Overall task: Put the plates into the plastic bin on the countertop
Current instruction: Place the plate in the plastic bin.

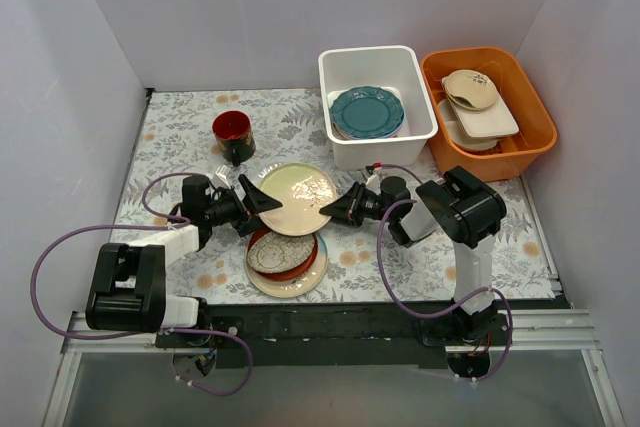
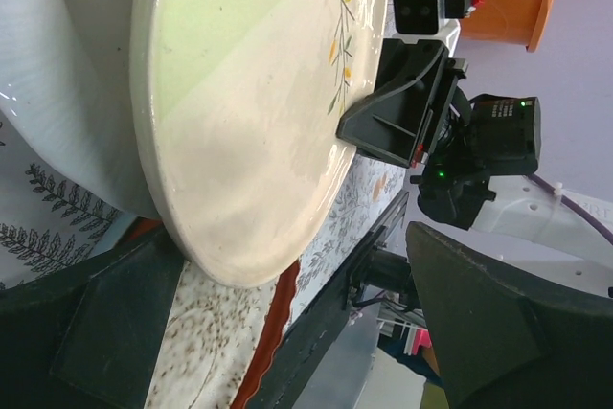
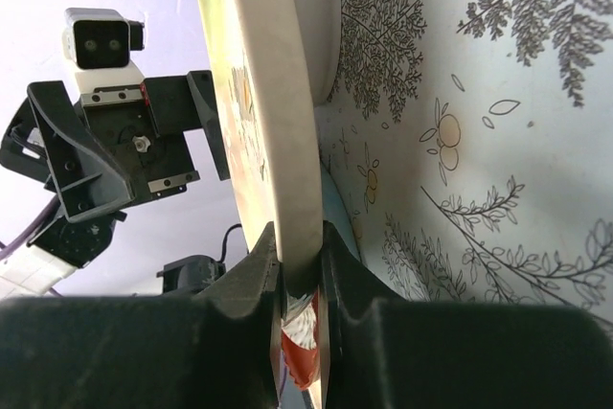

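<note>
Countertop: flat leaf-and-flower patterned countertop, filling the middle of the top view.
Bin: white rectangular plastic bin, upper centre-right, standing on the countertop.
Tub: orange plastic tub, just right of the bin at the upper right; it holds beige and white dishes.
Held plate: pale cream round plate at frame centre, raised above the stack and spanning the gap between the two grippers, well short of the bin.
Stack: red-brown plate with speckled oval dish on top of a cream-and-blue plate, lower centre, on the countertop.
Binned plate: teal round plate, lying flat inside the bin.
Right gripper: fingers pinched narrow on the cream plate's right rim — firm contact in its wrist view.
Left gripper: jaws spread wide, with the plate's left rim between the fingers — not clamped.
Cup: small dark-red cup, upper left of centre, apart from the plates.
</note>
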